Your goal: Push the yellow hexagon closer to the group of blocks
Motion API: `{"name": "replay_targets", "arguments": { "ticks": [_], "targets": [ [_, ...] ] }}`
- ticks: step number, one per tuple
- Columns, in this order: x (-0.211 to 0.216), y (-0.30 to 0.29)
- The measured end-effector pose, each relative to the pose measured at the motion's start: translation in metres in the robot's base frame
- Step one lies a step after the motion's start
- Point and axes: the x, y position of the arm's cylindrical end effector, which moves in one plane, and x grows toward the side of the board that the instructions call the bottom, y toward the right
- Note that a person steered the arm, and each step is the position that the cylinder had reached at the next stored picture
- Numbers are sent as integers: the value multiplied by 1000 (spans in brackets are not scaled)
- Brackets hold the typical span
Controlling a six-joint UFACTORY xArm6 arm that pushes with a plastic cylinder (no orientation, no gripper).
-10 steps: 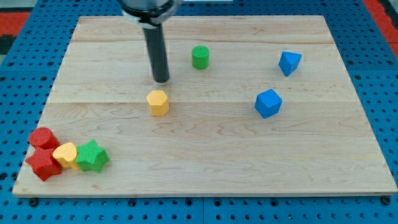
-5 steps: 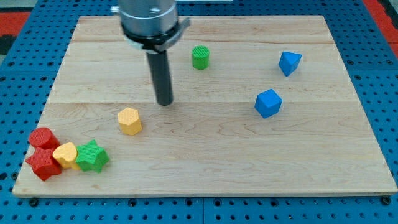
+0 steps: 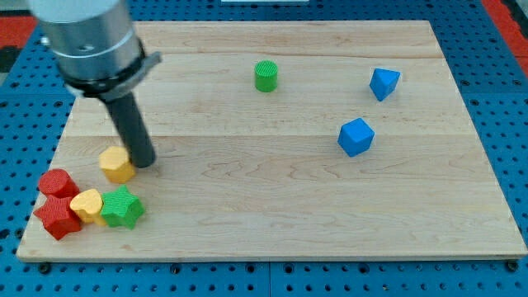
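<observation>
The yellow hexagon [image 3: 117, 164] lies on the wooden board [image 3: 272, 206] at the view's left, just above the group of blocks. My tip [image 3: 143, 162] touches its right side. The group sits at the board's bottom left corner: a red cylinder [image 3: 57, 182], a red block [image 3: 57, 217], a yellow block [image 3: 86, 204] and a green star [image 3: 122, 206]. A small gap separates the hexagon from the green star and the yellow block.
A green cylinder [image 3: 266, 76] stands near the view's top middle. A blue block [image 3: 384, 82] lies at the top right and a blue cube [image 3: 355, 137] at the right middle. The arm's grey body [image 3: 87, 37] fills the top left.
My tip has swept down and to the left. The yellow hexagon has been pushed from the board's middle left down towards the group at the bottom left.
</observation>
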Motion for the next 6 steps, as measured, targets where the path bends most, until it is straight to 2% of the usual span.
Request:
{"name": "replay_targets", "arguments": {
  "ticks": [3,4,6],
  "targets": [
    [-24,-18],
    [-10,-41],
    [7,-42]
  ]
}}
